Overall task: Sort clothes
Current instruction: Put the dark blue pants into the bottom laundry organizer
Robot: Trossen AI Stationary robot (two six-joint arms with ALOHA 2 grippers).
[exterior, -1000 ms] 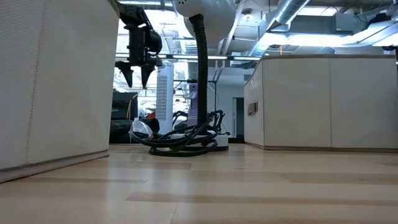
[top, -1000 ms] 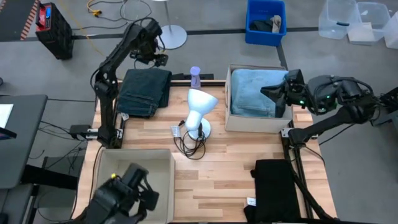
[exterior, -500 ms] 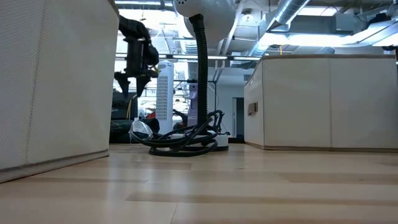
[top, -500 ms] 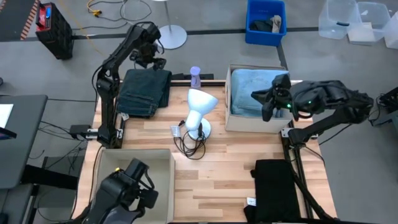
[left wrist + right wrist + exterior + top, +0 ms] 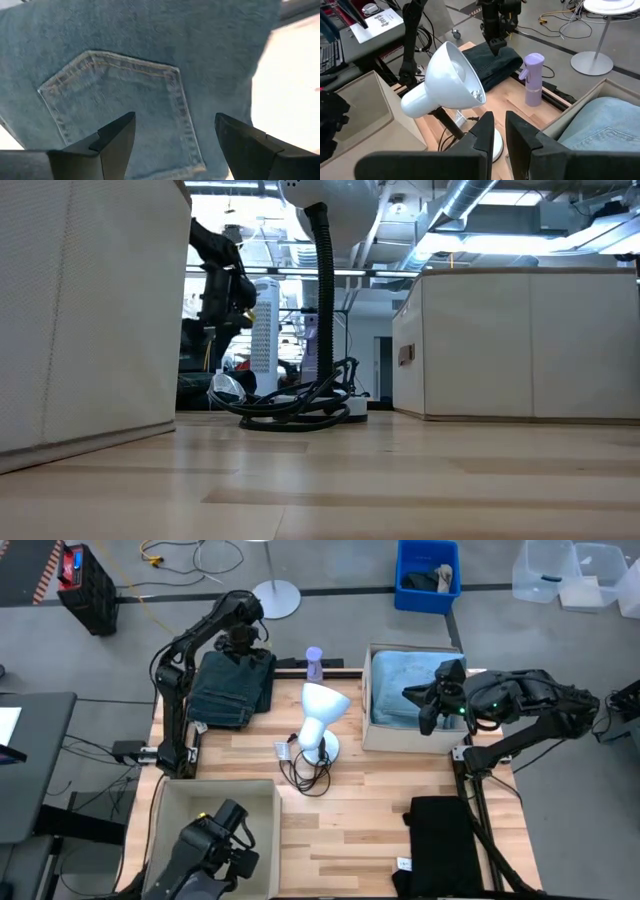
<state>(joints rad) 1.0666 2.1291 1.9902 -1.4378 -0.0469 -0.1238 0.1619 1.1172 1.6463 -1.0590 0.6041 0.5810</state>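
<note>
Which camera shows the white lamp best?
The right wrist view: the lamp shows shade and neck clearly. The high view sees it from above, the low view mostly its neck, the left wrist view nothing.

Dark denim garment [image 5: 235, 687]: folded, flat on surface, 10 o'clock, back pocket up | Light blue denim jeans [image 5: 408, 686]: folded, in beige box, 2 o'clock | Black garment [image 5: 440, 840]: flat, 5 o'clock, at surface edge
</note>
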